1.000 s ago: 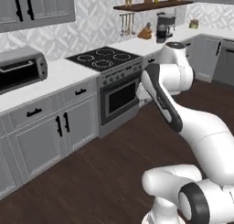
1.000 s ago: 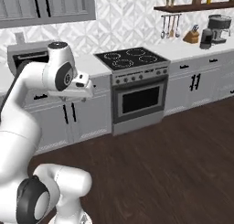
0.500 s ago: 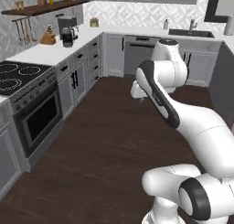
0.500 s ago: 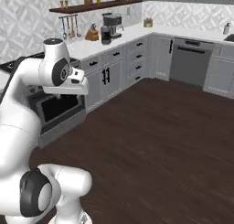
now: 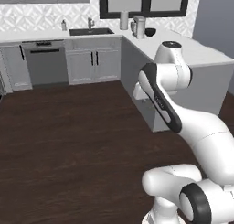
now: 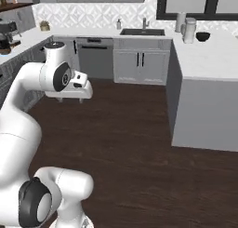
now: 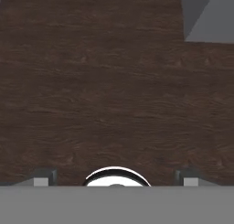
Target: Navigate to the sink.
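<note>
No text, label, brand, number or sign can be read in any of the views. The cabinet fronts, the dishwasher panel and the containers on the surface are all plain, and anything that might be printed on them is too small and blurred to make out.

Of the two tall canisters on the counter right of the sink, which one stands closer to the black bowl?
The lidded grey canister, standing just left of the black bowl; the plain one sits further back, toward the window.

I'm looking at a dark wood floor [image 5: 68, 141], grey cabinets [image 6: 139, 66] under a white countertop [image 6: 209, 57], patterned backsplash [image 5: 41, 19], and black-framed windows [image 5: 144, 1] up top.
</note>
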You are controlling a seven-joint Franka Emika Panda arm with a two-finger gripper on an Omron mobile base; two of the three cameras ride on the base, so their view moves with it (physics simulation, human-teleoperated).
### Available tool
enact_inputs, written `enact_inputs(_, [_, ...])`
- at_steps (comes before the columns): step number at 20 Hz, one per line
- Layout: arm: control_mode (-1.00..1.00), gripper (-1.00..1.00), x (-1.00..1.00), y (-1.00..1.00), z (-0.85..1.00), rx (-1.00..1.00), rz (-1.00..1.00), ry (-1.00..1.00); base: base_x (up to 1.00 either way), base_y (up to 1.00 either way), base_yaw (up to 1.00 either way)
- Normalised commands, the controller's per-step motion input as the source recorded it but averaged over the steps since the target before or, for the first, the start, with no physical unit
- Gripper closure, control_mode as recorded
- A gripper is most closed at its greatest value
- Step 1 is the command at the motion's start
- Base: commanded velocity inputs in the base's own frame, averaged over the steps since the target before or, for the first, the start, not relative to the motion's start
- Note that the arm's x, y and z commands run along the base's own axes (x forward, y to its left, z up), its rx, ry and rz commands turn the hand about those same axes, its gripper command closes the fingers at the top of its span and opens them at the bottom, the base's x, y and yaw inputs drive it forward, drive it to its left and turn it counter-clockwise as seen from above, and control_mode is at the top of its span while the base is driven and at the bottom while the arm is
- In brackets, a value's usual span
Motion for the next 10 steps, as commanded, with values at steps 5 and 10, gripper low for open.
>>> enact_inputs(5, [1.00, -1.00, 0.00, 0.00, 0.00, 0.00, 0.00, 0.00, 1.00, 0.15, -0.24])
enact_inputs(10, [1.00, -1.00, 0.00, 0.00, 0.00, 0.00, 0.00, 0.00, 1.00, 0.01, 0.00])
